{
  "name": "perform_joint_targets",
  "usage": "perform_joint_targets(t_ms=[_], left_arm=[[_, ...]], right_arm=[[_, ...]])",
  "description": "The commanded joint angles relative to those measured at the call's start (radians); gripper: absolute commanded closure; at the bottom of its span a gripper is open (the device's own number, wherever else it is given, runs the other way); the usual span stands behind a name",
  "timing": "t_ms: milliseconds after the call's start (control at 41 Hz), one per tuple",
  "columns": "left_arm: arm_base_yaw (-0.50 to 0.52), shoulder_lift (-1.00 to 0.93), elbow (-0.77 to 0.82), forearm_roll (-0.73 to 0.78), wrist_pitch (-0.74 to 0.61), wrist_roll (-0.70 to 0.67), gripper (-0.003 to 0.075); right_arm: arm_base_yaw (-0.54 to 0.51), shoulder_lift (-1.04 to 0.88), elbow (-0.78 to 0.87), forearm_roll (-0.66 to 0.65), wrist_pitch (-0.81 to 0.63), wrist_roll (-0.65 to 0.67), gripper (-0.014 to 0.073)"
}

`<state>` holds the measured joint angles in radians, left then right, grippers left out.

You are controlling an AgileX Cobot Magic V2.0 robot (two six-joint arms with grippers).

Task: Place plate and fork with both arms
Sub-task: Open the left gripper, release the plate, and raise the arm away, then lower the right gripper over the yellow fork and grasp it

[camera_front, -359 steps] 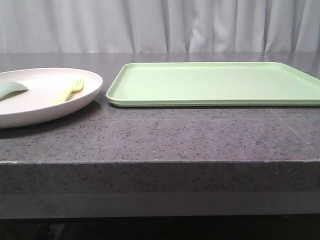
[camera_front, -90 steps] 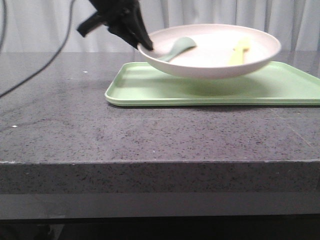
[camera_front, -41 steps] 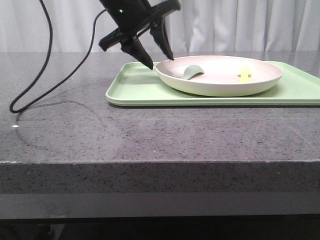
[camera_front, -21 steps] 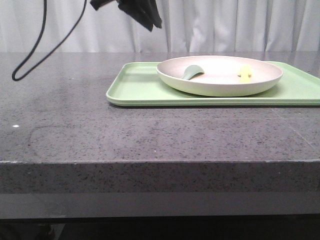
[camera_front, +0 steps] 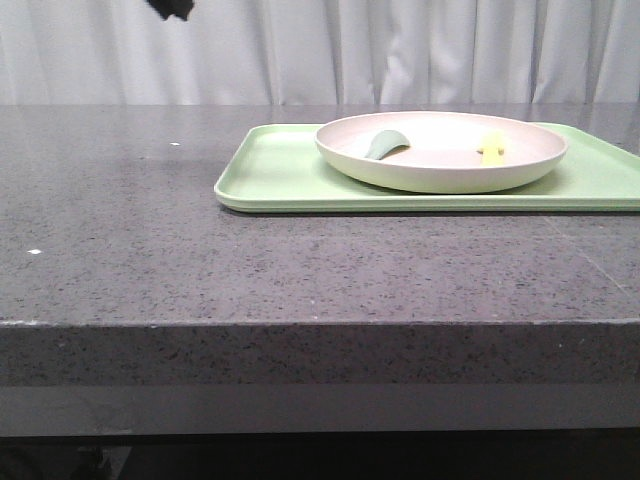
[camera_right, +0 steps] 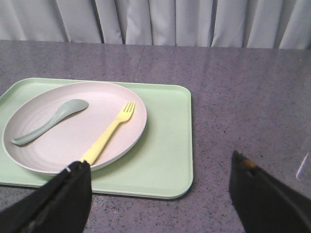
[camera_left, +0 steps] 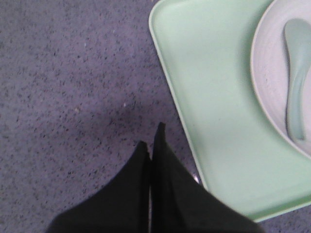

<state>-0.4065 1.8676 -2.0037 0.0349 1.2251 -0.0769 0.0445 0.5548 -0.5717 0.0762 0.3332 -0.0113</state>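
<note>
The pinkish-white plate [camera_front: 440,160] rests on the light-green tray [camera_front: 280,180] in the front view. The pale-yellow fork [camera_front: 492,147] lies in the plate; the right wrist view [camera_right: 109,132] shows most of it. The plate shows in the right wrist view [camera_right: 58,141] and partly in the left wrist view [camera_left: 265,77]. My left gripper [camera_left: 149,141] is shut and empty, raised above the bare table beside the tray's edge; only a dark tip [camera_front: 172,8] shows at the front view's top. My right gripper [camera_right: 160,167] is open and empty, high over the table in front of the tray.
A grey-green spoon-like utensil [camera_front: 385,143] lies in the plate beside the fork, also in the left wrist view [camera_left: 295,82] and right wrist view [camera_right: 48,121]. The dark speckled stone table [camera_front: 120,220] stretches left of the tray. White curtains hang behind.
The left arm carried the plate onto the tray, let go, then rose up and to the left, nearly out of the front view, and its jaws closed. Plate, fork and spoon now lie still.
</note>
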Motion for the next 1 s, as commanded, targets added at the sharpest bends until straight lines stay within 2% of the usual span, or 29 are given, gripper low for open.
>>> perform_joint_targets(t_ms=[0,195,317,487,609,755,975], left_arm=[[0.030,-0.152,0.115,0.013,-0.132,-0.018,0.0738],[0.115,-0.396,0.453,0.013,-0.365,-0.029,0.0738],[0.156,-0.583,0.697,0.013,-0.557,-0.029,0.0738],[0.161,-0.848,1.023,0.018,-0.848,-0.029,0.0738],[0.161,-1.030,1.221,0.018,-1.001,-0.029,0.0738],[0.161,-1.223,1.402,0.018,-1.075,-0.029,0.0738],[0.161,-1.437,1.532,0.018,-1.087,-0.029,0.0738]], right_arm=[[-0.003,0.008,-0.038,-0.009,-0.074,-0.002,-0.0009],[-0.003,0.008,-0.038,-0.009,-0.074,-0.002,-0.0009],[-0.003,0.008,-0.038,-0.009,-0.074,-0.002,-0.0009],[-0.003,0.008,-0.038,-0.009,-0.074,-0.002,-0.0009],[-0.003,0.008,-0.038,-0.009,-0.074,-0.002,-0.0009],[-0.003,0.009,-0.038,-0.009,-0.077,-0.002,-0.0009],[-0.003,0.044,-0.038,-0.009,-0.091,-0.002,-0.0009]])
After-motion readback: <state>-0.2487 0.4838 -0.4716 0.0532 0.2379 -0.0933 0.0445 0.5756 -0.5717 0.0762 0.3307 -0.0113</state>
